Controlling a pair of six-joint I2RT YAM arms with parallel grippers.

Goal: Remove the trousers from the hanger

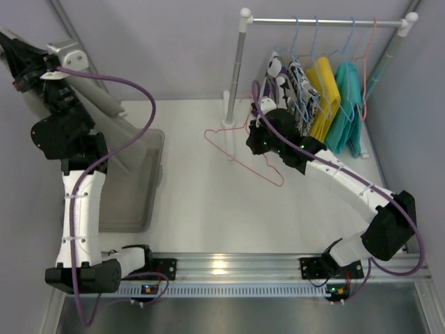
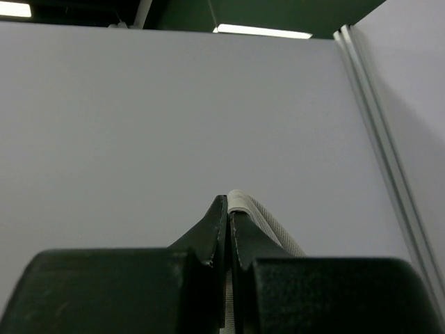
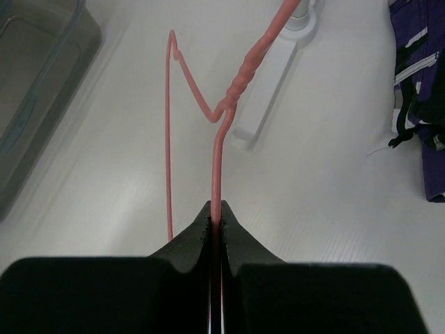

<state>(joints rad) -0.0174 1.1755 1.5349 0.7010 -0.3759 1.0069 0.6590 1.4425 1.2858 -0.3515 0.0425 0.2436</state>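
Observation:
The grey trousers hang from my left gripper, raised high at the far left, and drape down toward a grey bin. In the left wrist view the left gripper is shut on a fold of the pale grey cloth. The bare pink wire hanger is held over the table's middle by my right gripper. In the right wrist view the right gripper is shut on the hanger's wire, with the twisted neck ahead. No cloth is on this hanger.
A grey plastic bin lies at the left and also shows in the right wrist view. A clothes rail at the back right carries several hangers with patterned, yellow and teal garments. Its white post base stands behind the hanger.

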